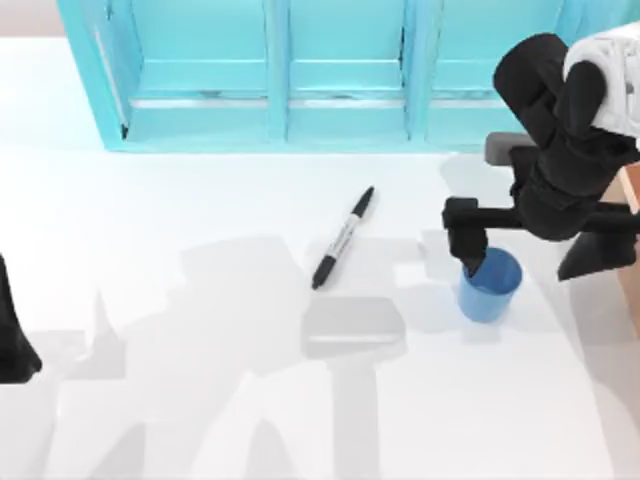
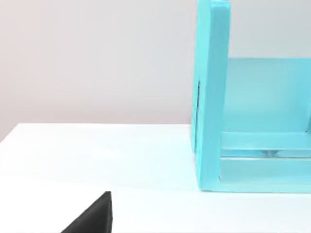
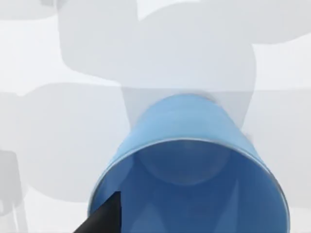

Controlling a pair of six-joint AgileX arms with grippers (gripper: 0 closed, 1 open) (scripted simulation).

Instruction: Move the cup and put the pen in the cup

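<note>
Right hand (image 1: 472, 262) at cup (image 1: 491, 284) rim near desk (image 1: 200, 400) right edge, one finger inside; grip state unclear. Pen (image 1: 342, 237) mid-desk. Left hand (image 1: 15, 345) parked left edge.

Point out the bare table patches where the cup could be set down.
Bare table runs left of the pen, up to the teal shelf; the near strip is bare too. It is crowded at the right, where the right hand is at the cup.
</note>
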